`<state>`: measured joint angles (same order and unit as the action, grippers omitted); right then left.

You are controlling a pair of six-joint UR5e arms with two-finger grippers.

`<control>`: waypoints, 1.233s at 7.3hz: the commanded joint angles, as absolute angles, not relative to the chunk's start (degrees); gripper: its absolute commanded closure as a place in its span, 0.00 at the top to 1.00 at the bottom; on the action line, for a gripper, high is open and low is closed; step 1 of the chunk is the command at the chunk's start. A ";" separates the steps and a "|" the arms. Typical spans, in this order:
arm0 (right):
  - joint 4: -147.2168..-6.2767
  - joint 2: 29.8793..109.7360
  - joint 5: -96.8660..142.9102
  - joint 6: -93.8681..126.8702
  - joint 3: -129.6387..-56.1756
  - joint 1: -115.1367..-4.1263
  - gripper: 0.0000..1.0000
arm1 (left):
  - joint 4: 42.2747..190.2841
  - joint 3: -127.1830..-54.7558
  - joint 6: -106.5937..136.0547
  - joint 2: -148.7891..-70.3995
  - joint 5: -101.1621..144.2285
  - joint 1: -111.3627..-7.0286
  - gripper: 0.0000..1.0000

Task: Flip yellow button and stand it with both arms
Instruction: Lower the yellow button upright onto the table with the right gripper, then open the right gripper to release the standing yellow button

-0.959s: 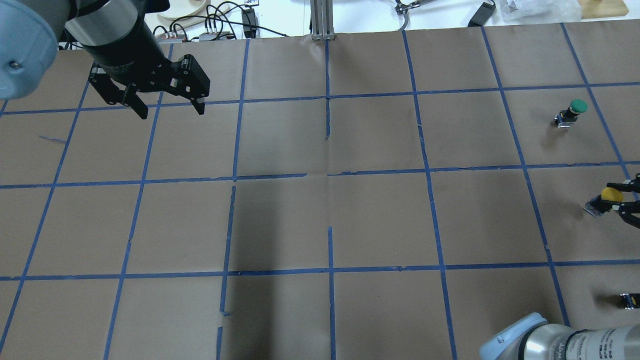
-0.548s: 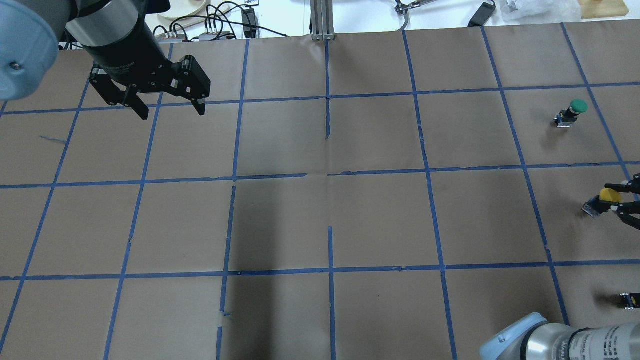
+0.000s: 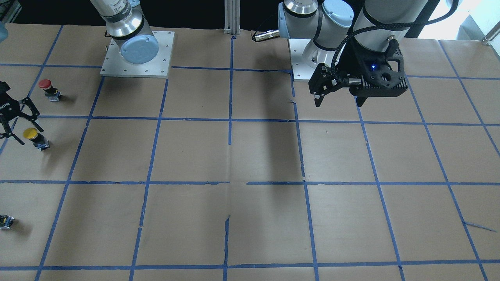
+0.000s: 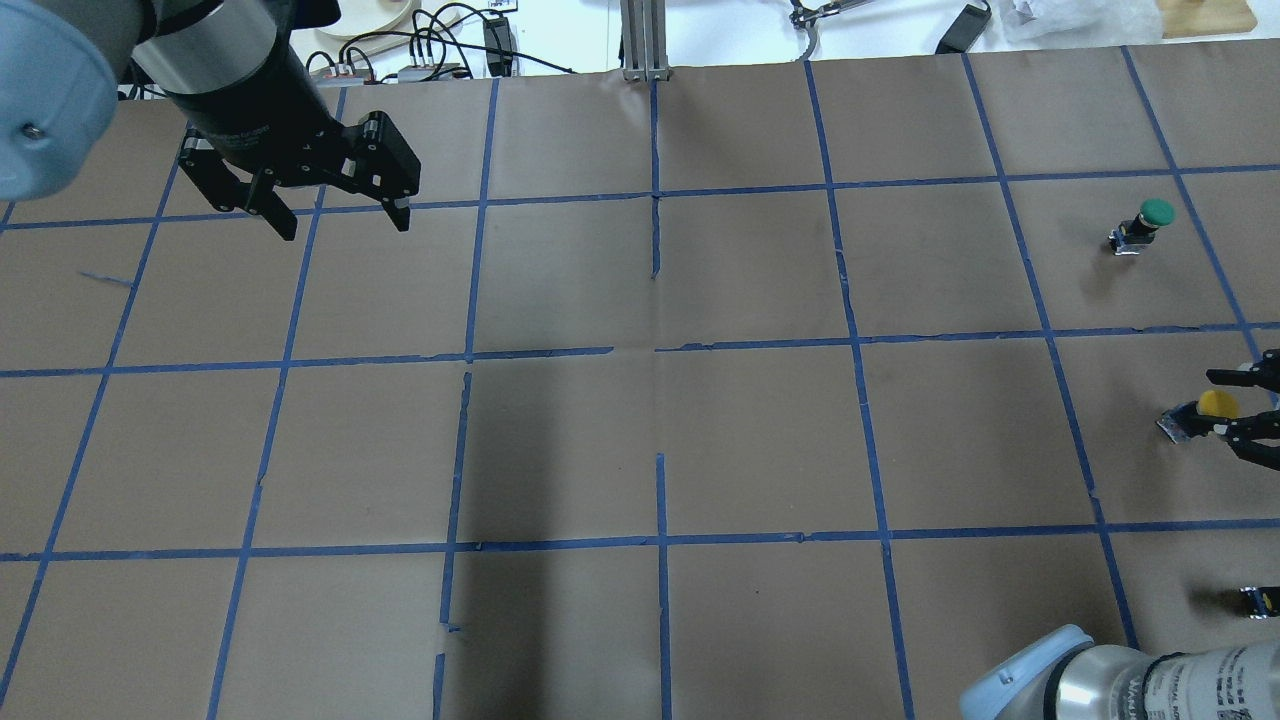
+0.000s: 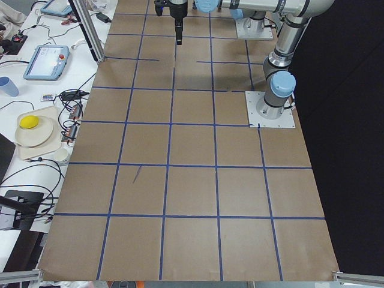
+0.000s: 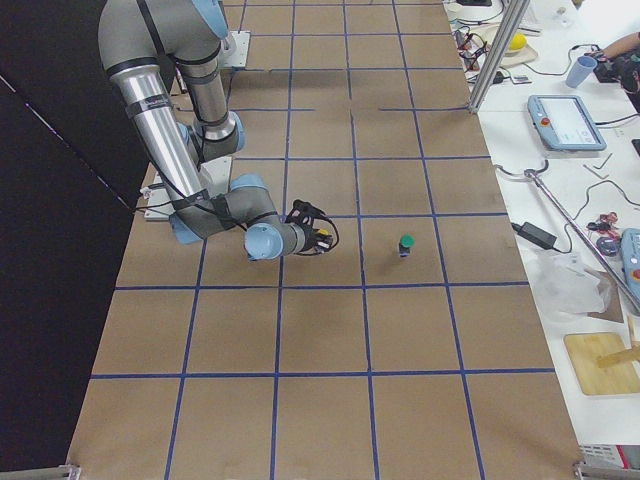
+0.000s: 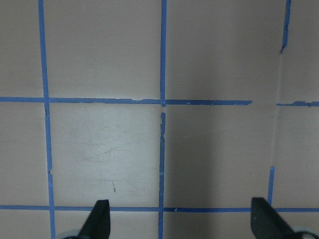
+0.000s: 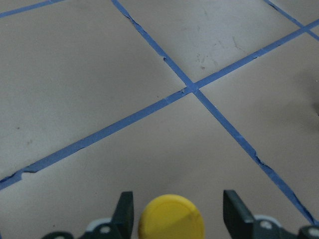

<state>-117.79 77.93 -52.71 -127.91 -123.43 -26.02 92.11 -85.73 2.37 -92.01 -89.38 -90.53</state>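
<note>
The yellow button [image 3: 31, 134] stands cap up on the brown paper at the table's end on my right side. It also shows in the overhead view [image 4: 1216, 404] and in the right wrist view [image 8: 171, 218]. My right gripper [image 4: 1224, 402] is low over it and open. One finger is on each side of the cap, with small gaps showing in the right wrist view. My left gripper [image 4: 345, 227] is open and empty, hanging above the far left of the table, and shows in the front view [image 3: 338, 103] too.
A green-capped button [image 4: 1150, 218] stands one square beyond the yellow one. A red-capped button [image 3: 47, 86] stands one square nearer my base. Blue tape lines grid the table.
The yellow button has dropped slightly lower and leftward in the overhead view. My right gripper's fingers have spread a little wider around it. My left arm has not moved.
</note>
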 commanded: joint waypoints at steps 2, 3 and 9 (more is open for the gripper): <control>-117.78 78.75 -56.92 -118.09 -121.48 -26.36 1.00 | 92.11 -85.61 2.37 -92.02 -89.38 -90.53 1.00; -117.43 79.53 -57.82 -111.69 -119.46 -26.80 1.00 | 92.11 -85.52 2.29 -92.02 -89.38 -90.53 1.00; -114.02 97.44 -70.37 -70.12 -116.82 -35.23 1.00 | 92.11 -85.52 2.29 -92.02 -89.47 -90.35 1.00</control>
<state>-116.28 93.67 -67.19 -79.61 -117.77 -33.00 92.11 -85.52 2.29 -92.01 -89.41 -90.36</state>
